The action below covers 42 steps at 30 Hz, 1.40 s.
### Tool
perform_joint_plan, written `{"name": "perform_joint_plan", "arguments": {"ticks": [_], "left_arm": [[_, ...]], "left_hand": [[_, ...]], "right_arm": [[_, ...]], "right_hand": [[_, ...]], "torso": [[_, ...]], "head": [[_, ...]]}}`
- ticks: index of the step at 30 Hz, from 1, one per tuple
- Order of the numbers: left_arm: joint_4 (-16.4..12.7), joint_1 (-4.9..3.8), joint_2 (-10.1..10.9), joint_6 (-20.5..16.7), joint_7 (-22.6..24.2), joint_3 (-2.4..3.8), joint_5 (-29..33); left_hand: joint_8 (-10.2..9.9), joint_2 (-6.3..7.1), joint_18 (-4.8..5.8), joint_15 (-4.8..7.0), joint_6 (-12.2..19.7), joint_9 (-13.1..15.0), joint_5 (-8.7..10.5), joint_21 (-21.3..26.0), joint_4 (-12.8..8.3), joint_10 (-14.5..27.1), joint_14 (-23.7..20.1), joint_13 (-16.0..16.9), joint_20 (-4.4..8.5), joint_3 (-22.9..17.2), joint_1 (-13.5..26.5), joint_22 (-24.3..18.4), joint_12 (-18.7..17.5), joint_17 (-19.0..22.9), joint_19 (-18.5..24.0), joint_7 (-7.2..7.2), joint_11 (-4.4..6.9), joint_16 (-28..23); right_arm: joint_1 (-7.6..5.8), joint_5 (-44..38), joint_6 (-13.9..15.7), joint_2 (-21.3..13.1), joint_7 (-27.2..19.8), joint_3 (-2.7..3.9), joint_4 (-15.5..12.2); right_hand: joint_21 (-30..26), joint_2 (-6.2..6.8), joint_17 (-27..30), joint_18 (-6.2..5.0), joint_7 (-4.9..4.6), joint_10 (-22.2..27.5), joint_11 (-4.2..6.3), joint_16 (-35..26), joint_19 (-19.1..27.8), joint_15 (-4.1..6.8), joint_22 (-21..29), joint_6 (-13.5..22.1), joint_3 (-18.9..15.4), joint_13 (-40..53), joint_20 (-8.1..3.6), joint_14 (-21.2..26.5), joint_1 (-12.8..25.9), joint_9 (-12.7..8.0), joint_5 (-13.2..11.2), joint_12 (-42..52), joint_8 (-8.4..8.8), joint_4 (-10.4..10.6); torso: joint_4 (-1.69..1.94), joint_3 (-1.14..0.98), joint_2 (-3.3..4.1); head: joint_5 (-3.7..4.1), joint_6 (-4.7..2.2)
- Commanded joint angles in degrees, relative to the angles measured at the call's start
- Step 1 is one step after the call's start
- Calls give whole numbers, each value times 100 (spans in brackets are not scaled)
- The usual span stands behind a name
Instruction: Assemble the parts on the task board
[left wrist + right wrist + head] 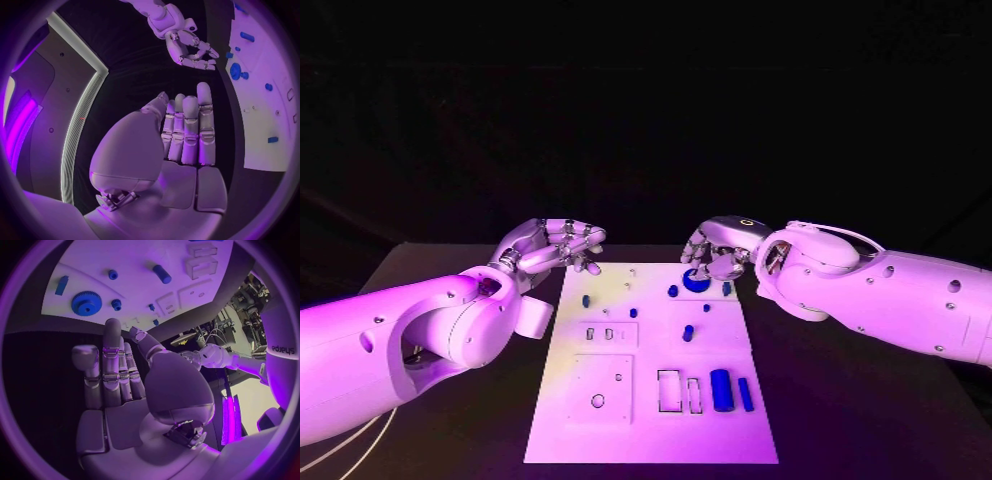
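The white task board (653,400) lies in the middle of the table. A blue gear (695,282) sits near its far right corner, with small blue pegs (672,291) around it. My right hand (718,250) hovers just behind the gear, fingers stretched out and holding nothing (119,370). The gear (86,303) lies ahead of those fingertips, apart from them. My left hand (560,245) is off the board's far left corner, its fingers straight, side by side and empty (187,135). A thick blue cylinder (720,390) and a thin blue bar (746,394) lie at the near right.
Raised white blocks with slots stand on the board's near half (603,385), and rectangular frames (679,390) sit beside the cylinder. Another blue peg (688,333) stands mid-board. Black table surrounds the board on all sides.
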State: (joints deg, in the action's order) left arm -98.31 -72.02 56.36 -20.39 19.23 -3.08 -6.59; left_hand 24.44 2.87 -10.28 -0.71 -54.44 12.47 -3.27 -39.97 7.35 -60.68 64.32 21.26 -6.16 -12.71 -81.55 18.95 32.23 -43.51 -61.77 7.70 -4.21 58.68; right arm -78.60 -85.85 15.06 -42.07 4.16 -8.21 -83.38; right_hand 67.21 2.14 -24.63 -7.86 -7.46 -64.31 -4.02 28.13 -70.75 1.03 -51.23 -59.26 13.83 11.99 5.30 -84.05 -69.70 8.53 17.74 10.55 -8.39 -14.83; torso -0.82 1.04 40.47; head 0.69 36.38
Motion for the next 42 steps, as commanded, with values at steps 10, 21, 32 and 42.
{"name": "perform_joint_plan", "arguments": {"ticks": [10,21,32,42], "left_arm": [[-292,-44,151,504,-359,3,233],[-415,-62,184,486,-339,3,308],[-485,-88,210,474,-297,4,329],[-511,-109,217,476,-292,4,383]], "left_hand": [[1463,-30,-8,-102,1136,898,-5,-729,313,1047,-487,1049,-113,-390,214,533,1495,-151,541,104,-76,426],[1495,47,-20,-135,1340,858,-2,-736,478,1182,-702,881,-148,-446,307,533,1360,370,653,167,-124,4],[1468,79,-21,-153,1386,804,-2,-732,525,1212,-658,760,-162,-488,314,519,1255,462,666,195,-149,-85],[1442,93,-21,-167,1413,766,-2,-731,547,1234,-637,675,-172,-514,316,510,1177,506,671,215,-168,-123]], "right_arm": [[9,-985,-139,283,388,-41,234],[80,-1055,-229,491,324,-72,503],[172,-1100,-307,593,268,-87,607],[198,-1095,-303,656,223,-89,678]], "right_hand": [[600,72,-328,221,-28,258,-37,394,-356,-42,-893,102,135,4,18,-101,36,124,-23,115,99,100],[800,88,-431,273,-42,324,-51,547,-499,-53,-1223,109,204,-24,30,-88,24,167,-94,128,149,125],[879,102,-485,292,-50,388,-65,630,-551,-63,-1351,115,229,-42,39,-73,26,189,-121,125,177,147],[976,88,-535,319,-54,397,-68,714,-629,-65,-1512,92,259,-50,43,-80,24,212,-128,143,186,173]], "torso": [[94,12,230],[117,12,308],[137,9,373],[140,5,401]], "head": [[10,-13],[37,25],[29,30],[21,40]]}}
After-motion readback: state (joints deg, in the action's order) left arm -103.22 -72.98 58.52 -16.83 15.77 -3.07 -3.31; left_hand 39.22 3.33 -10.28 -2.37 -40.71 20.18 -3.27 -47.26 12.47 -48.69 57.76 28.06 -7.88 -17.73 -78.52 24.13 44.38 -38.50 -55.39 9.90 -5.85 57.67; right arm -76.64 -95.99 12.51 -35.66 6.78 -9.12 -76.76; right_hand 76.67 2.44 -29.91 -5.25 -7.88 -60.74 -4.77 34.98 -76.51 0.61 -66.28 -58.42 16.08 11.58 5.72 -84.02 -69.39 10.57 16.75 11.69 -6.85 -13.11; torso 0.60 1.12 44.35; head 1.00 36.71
